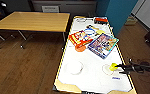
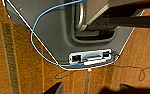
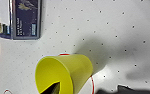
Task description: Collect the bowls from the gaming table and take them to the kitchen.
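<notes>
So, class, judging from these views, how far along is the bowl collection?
Nothing looks collected yet: the white bowl and orange bowl sit on the gaming table. In hand: nothing yet; the right gripper has a finger inside a tilted yellow cup over it. Left: both bowls and the kitchen trip.

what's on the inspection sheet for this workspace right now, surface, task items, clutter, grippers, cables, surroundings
surface: gaming table, white top, yellow-tan rim, faint circle markings.
job's things: white bowl on the near half of the table; orange bowl beside the red box.
clutter: red game box, blue game box, more items at the far end; a yellow cup.
grippers: right gripper over the table's right side, a finger inside the yellow cup, which is tilted; left: nothing seen.
cables: blue cable and a thin dark wire over the wood floor.
surroundings: wooden table to the left, wood floor, teal wall.
</notes>
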You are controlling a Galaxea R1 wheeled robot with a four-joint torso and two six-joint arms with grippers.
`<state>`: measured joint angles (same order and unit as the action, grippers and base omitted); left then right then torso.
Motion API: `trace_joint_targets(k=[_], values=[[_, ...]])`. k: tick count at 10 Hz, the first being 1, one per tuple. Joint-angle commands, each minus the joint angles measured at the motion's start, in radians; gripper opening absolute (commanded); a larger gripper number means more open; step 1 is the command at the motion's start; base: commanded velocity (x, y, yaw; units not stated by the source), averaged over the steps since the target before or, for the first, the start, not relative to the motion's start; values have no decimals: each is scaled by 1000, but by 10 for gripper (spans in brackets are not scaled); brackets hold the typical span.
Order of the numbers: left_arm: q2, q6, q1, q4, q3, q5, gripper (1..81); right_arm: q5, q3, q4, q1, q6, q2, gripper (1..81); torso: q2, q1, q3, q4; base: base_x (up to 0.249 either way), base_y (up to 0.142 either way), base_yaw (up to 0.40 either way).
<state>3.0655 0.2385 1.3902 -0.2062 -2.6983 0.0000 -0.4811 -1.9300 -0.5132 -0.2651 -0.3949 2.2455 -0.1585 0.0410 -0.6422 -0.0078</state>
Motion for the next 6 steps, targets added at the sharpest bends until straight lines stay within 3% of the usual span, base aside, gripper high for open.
trace_joint_targets(k=[1, 6], values=[[0, 2, 10, -10, -6, 87, 811, -39, -10, -27, 122, -7, -30, 811, 0, 0, 0, 0, 0, 0, 0], [-2, 4, 13, -10, -12, 87, 811, -13, -49, -25, 86, -22, 12, 811, 0, 0, 0, 0, 0, 0, 0]])
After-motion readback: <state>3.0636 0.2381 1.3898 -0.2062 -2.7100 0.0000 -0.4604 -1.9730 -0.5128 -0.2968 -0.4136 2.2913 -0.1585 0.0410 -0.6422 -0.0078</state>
